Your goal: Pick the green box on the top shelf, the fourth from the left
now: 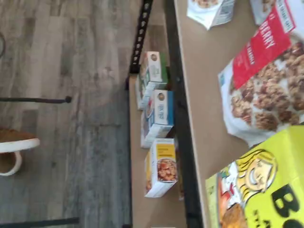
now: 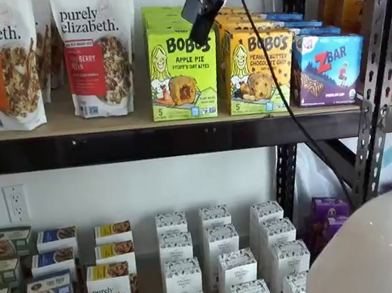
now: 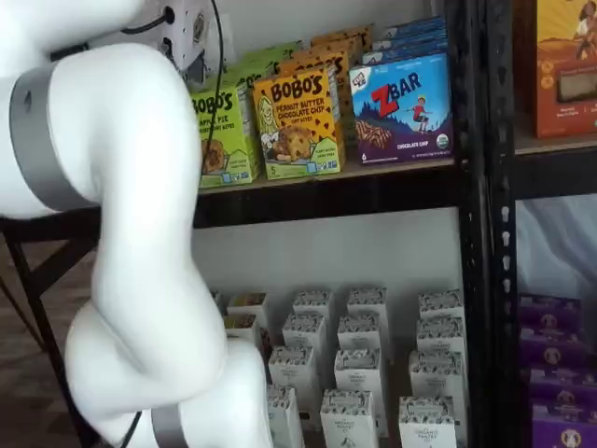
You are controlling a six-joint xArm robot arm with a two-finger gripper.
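Seemingly one green box (image 2: pixel 182 73) fronting its row, gripper (image 2: pixel 202 18) above, spread wide.

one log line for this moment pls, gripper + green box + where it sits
gripper: above green box, jaw state unclear, holding nothing | green box: upright on top shelf, untouched | phase: approach

A blue ZBar box (image 2: pixel 328 67) stands beside an orange Bobo's box (image 2: pixel 258 67).

Claw (image 2: pixel 202 11) above green box (image 2: pixel 182 71)
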